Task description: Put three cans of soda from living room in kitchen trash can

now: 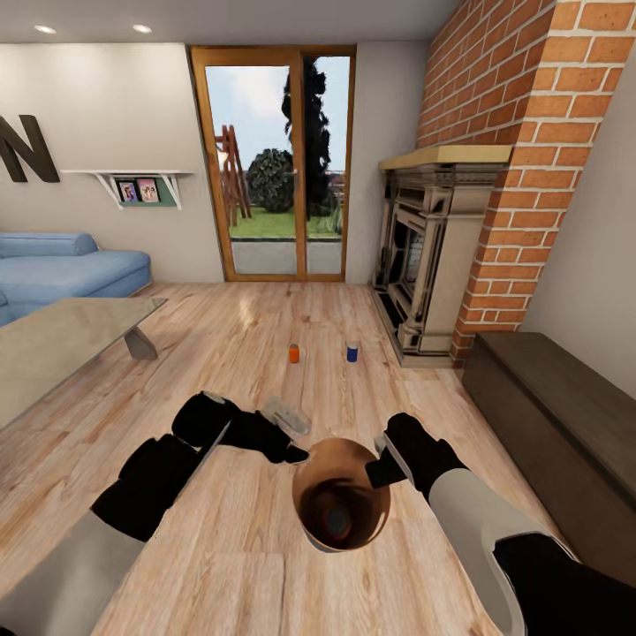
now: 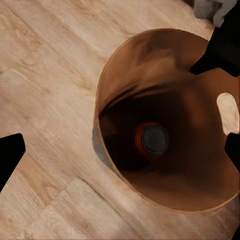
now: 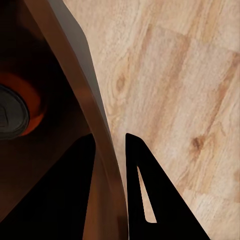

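Pinching the bin [image 1: 311, 495] rim with my right gripper [image 3: 111, 165], left gripper [image 1: 296, 455] spread open (orange can [image 2: 150, 140] inside), two cans [image 1: 294, 353] on floor.

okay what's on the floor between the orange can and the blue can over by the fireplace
Nothing: in the head view, bare wood floor separates the orange can from the blue can.

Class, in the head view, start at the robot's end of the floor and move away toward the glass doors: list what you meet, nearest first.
Trash can held on the right gripper → orange soda can and blue soda can, level with each other → glass doors.
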### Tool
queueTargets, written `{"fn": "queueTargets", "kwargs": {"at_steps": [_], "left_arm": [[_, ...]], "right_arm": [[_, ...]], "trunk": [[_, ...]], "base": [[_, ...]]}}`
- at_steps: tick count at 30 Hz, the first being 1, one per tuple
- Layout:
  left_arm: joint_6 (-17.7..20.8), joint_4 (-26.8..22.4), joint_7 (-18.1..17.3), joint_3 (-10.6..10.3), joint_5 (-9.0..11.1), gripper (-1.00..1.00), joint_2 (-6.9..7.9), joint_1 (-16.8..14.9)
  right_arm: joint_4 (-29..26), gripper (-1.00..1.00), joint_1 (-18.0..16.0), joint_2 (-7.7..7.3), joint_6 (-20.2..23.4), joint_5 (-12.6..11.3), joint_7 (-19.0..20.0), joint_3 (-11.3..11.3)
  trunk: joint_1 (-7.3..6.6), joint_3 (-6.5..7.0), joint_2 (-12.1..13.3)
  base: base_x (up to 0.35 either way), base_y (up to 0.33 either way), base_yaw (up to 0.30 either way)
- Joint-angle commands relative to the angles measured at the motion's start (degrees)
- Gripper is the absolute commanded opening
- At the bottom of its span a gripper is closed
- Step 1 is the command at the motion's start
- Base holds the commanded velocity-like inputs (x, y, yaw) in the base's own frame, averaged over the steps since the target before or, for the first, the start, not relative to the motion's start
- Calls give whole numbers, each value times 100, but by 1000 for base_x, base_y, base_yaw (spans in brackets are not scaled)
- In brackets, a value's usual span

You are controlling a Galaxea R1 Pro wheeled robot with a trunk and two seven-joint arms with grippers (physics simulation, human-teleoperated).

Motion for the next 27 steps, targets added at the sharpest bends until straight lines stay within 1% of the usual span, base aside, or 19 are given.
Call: {"fn": "queueTargets", "kwargs": {"at_steps": [1,3,4,6,7,8,9,11,12,13,14,16,19,20,21,22,24,25,27], "left_arm": [[5,-36,-61,165,24,100,19,41],[5,-84,-156,483,37,100,44,115],[5,-123,-220,795,46,100,61,183],[5,-154,-257,1095,48,100,71,235],[5,-174,-271,1395,50,100,78,272],[5,-180,-276,1553,51,100,80,297],[5,-184,-278,1902,50,100,84,368],[-44,-171,-274,2284,38,100,83,450],[-250,-140,-265,2668,11,100,80,527],[-375,-114,-258,2844,-1,100,79,564],[-648,-15,-217,3130,-22,100,76,640],[-1057,270,-39,3387,-34,100,74,745],[-1519,691,275,3516,-44,100,64,817],[-1879,1063,539,3563,-48,100,54,845],[-2071,1282,676,3580,-49,100,51,856],[-2471,1764,928,3604,-47,100,46,870],[-2873,2271,1132,3623,-41,100,40,880],[-3251,2740,1274,3634,-36,100,35,886],[-3746,3290,1399,3645,-31,100,32,891]], "right_arm": [[-2,-100,-1,-1,8,-131,20,-14],[-2,-100,-2,-5,8,-131,20,-14],[-2,-100,-2,-7,8,-131,20,-14],[-2,-100,-2,-9,8,-132,20,-14],[-2,-100,-2,-10,8,-130,20,-16],[-2,-100,-1,-10,8,-130,20,-17],[-2,-100,0,-12,8,-129,20,-18],[-2,-100,1,-15,8,-125,20,-20],[-5,-100,1,-20,8,-122,20,-21],[-8,-100,1,-24,8,-121,20,-21],[-19,-100,2,-31,8,-120,20,-25],[-50,-100,2,-73,8,-122,22,-28],[-83,-100,5,-183,8,-124,22,-30],[-116,-100,7,-264,8,-125,22,-34],[-134,-100,10,-310,8,-126,21,-35],[-172,-100,17,-403,8,-126,21,-42],[-224,-100,27,-501,-47,-126,21,-51],[-285,-100,37,-597,-217,-126,20,-57],[-367,-100,52,-734,-430,-128,20,-68]], "trunk": [[0,1,0],[0,1,0],[0,1,0],[0,1,0],[0,1,0],[0,1,0],[0,1,0],[0,1,0],[0,1,0],[0,1,0],[0,1,0],[0,1,0],[0,1,0],[0,1,0],[0,1,0],[0,1,0],[0,1,0],[0,1,0],[0,1,0]], "base": [[0,0,0],[0,0,0],[0,0,0],[0,0,0],[0,0,0],[0,0,0],[0,0,0],[0,0,0],[0,0,0],[0,0,0],[0,0,0],[0,0,0],[0,0,0],[0,0,0],[0,0,0],[0,0,0],[0,0,0],[0,0,0],[0,0,0]]}}
